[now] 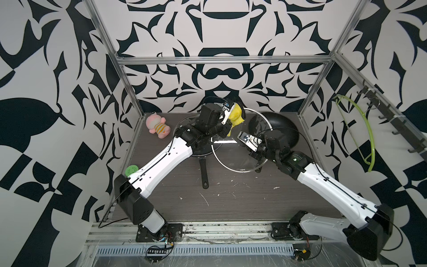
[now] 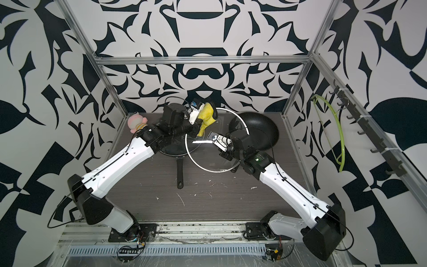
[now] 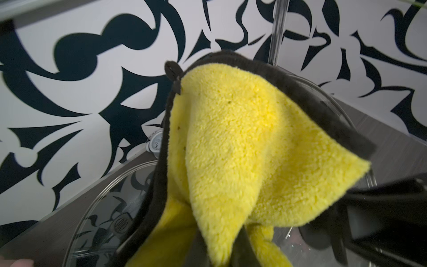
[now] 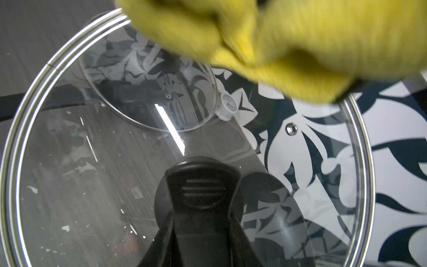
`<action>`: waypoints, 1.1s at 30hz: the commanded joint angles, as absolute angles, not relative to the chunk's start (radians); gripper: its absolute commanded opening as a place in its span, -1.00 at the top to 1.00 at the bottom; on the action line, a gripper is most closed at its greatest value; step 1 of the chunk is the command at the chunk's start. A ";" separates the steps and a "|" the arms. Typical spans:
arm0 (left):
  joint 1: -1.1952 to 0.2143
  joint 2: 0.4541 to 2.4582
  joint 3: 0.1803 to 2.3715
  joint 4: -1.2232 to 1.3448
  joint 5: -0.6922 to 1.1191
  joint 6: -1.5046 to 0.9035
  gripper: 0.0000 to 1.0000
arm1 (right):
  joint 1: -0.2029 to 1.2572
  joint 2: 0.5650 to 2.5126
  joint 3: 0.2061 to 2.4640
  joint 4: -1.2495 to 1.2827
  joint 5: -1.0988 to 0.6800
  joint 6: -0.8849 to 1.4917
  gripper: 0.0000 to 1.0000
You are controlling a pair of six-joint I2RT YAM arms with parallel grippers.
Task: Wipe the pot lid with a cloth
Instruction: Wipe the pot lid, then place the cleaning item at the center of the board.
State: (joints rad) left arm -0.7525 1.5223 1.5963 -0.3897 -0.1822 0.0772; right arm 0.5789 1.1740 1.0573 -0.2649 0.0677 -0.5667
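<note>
Two grips: left jaws clamp cloth (image 3: 242,143) at lid (image 4: 92,173) rim; right jaws clamp its knob (image 4: 198,191)

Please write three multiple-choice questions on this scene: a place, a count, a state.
1. The pink plush toy lies A) at the dark table's far left corner; B) in a wok; C) on a hook.
2. Glass lids: A) one; B) two; C) four.
3. The left tool is A) open; B) shut on the fluffy yellow cloth; C) shut on a handle.
1A: seen there in both top views. 2B: large steel-rimmed lid in the right tool, smaller lid under the left arm. 3B: cloth pinched in it.
</note>
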 commanded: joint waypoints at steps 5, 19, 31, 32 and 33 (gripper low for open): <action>-0.753 1.322 1.356 -0.144 -0.133 0.015 1.00 | 0.494 1.220 1.248 -0.099 0.230 -0.303 1.00; -0.839 1.436 1.140 -0.152 -0.053 -0.200 1.00 | 0.327 1.322 1.388 -0.172 0.323 -0.061 1.00; -0.862 1.781 1.251 -0.236 -0.036 -0.291 1.00 | 0.217 1.421 1.478 -0.318 0.246 0.026 1.00; -0.862 1.802 1.261 -0.243 -0.028 -0.293 0.99 | 0.214 1.426 1.477 -0.318 0.242 0.030 1.00; -0.862 1.823 1.268 -0.243 -0.020 -0.295 0.98 | 0.210 1.429 1.476 -0.318 0.236 0.032 1.00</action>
